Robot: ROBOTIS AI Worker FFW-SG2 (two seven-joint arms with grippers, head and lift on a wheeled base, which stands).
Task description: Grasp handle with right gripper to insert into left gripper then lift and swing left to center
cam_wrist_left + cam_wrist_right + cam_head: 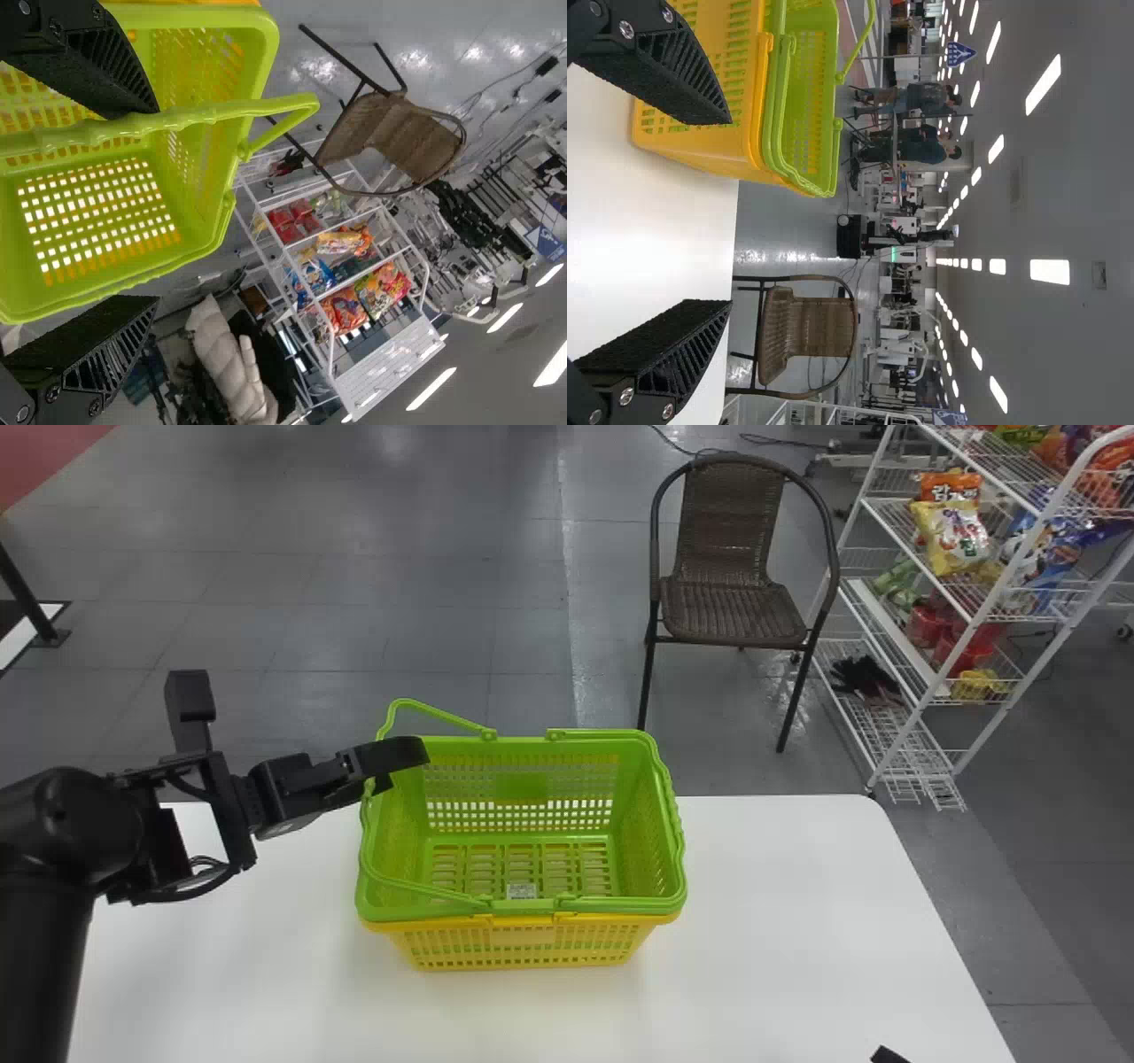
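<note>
Two nested baskets, green (523, 908) over yellow (523, 948), stand on the white table. The green basket's left handle (425, 887) leans out over the left rim; its right handle (675, 815) lies along the right rim. My left gripper (409, 767) is at the left handle, at the basket's back left. In the left wrist view the left gripper (158, 205) stands open, one fingertip overlapping the handle (221, 109). At the bottom right edge a tip of my right gripper (889, 1055) shows. The right gripper (731, 211) is open in the right wrist view, nothing between its fingers.
The white table (797, 921) extends on both sides of the baskets. Beyond its back edge stands a brown wicker chair (733, 607). A white wire shelf (1001, 593) holding snack bags is at the back right.
</note>
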